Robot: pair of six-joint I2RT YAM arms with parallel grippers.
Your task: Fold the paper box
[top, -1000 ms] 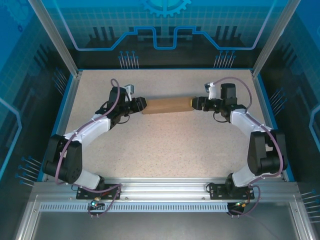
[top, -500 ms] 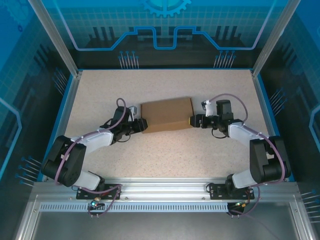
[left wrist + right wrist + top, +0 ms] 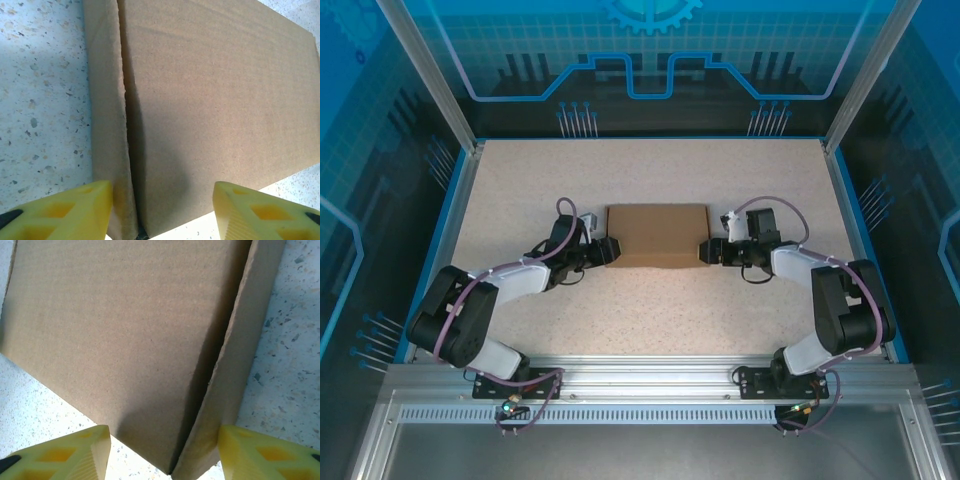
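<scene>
- A second ago the box point(image 3: 657, 235) was up off the tabletop point(image 3: 650, 320), held between the two hands and turned so that only a narrow face showed from above. Half a second on, it was tipping over and coming down.
- Now the box lies flat on the tabletop, broad brown face up, square between the two hands.
- The left hand point(image 3: 610, 250) sits at the box's left end. Its fingers are apart, one on each side of the near left corner, and a sliver of tabletop shows between one finger and the cardboard, so nothing is clamped.
- The right hand point(image 3: 705, 251) is at the box's right end in the same way. Its fingers are spread and straddle the corner, with a gap on one side, so it has let go too.
- Both hands have loosened as the box came to rest. To me that reads as a put-down, not a slip.
- Up close, a seam point(image 3: 125, 125) runs down the box beside a narrow side panel. The edges meet but are not tight, and the panel stands a little proud.
- My guess is that the folding is nearly done. The box looks closed and holds its shape with nobody gripping it.
- What seems left is for the hands to back away from the box ends, and perhaps a press along that seam if it springs open.
</scene>
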